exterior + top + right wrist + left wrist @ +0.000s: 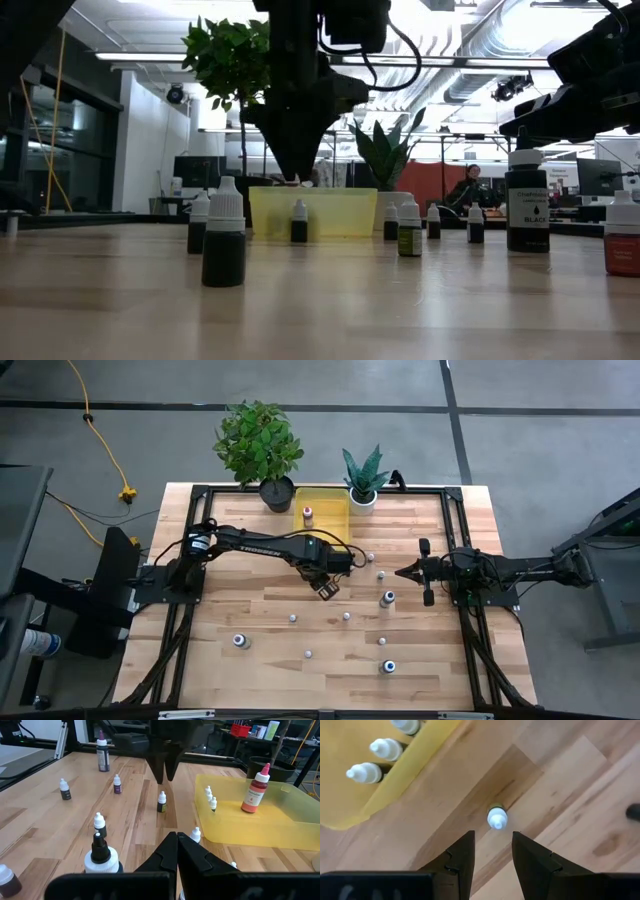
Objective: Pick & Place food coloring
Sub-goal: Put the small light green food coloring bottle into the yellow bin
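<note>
Nine bottles [347, 616] stand in the open on one wooden table [250, 680] in the high view: six small pale-capped ones [292, 617] and three larger dark ones [388, 666]. A tenth small bottle [496, 817] shows in the left wrist view, on the wood beside the tray. One yellow tray [280, 827] holds four more in the right wrist view: three small bottles [213, 803] and one taller red bottle [254, 794]. Two potted plants [259, 445] line the far edge, one bushy, one spiky [364, 475]. Two arms work the table, one left [250, 542], one right [500, 568].
</note>
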Tool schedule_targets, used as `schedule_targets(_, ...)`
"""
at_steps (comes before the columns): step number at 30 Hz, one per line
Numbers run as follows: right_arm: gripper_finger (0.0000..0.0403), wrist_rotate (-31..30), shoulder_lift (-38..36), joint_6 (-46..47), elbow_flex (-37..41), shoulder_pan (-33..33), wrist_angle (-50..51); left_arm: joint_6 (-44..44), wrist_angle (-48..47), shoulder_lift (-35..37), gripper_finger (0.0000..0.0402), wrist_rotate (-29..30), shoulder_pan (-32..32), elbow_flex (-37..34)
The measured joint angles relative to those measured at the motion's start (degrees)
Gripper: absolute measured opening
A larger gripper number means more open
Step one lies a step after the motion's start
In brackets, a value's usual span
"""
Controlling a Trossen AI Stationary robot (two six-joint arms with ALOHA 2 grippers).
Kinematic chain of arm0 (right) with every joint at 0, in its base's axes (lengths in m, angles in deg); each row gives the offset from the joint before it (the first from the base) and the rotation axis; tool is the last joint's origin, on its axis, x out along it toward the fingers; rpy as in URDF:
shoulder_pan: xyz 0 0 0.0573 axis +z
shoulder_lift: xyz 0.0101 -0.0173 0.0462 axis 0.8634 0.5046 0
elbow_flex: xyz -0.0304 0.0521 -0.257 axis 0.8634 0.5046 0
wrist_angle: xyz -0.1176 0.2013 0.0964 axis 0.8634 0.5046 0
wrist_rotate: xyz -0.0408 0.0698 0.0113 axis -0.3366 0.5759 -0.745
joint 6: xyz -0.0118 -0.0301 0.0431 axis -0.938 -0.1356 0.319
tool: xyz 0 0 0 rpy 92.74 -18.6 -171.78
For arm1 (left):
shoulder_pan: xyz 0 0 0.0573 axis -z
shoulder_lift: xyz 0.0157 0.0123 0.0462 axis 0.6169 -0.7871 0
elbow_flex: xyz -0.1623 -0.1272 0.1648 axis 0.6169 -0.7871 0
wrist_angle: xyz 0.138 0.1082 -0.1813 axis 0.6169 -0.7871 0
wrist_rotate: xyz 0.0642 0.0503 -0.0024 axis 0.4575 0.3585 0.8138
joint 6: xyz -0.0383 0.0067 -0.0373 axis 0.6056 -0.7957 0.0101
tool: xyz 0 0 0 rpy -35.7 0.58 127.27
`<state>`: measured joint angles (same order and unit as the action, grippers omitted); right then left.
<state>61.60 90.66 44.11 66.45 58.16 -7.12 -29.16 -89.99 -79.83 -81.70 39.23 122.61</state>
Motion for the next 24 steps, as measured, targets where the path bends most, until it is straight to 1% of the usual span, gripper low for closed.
schedule_targets(4, 0.0, 0.0, 0.0, 0.0, 0.0, 0.0, 0.0, 2.8, 0.3, -0.5, 0.0122, 1.2, 0.0, 0.1)
schedule_targets(10, 0.0, 0.0, 0.0, 0.0, 0.0, 0.0, 0.0, 4.7, 1.5, -2.2, 0.0122, 1.2, 0.0, 0.1)
schedule_targets(13, 0.0, 0.0, 0.0, 0.0, 0.0, 0.0, 0.0, 4.8, 2.1, -2.5, 0.0122, 0.9, 0.0, 0.1)
schedule_targets(16, 0.0, 0.0, 0.0, 0.0, 0.0, 0.0, 0.0, 4.9, 2.0, -3.0, 0.0122, -0.9, 0.0, 0.0)
schedule_targets(24, 0.0, 0.0, 0.0, 0.0, 0.0, 0.0, 0.0, 5.0, 3.2, -4.1, 0.0122, -1.4, 0.0, 0.1)
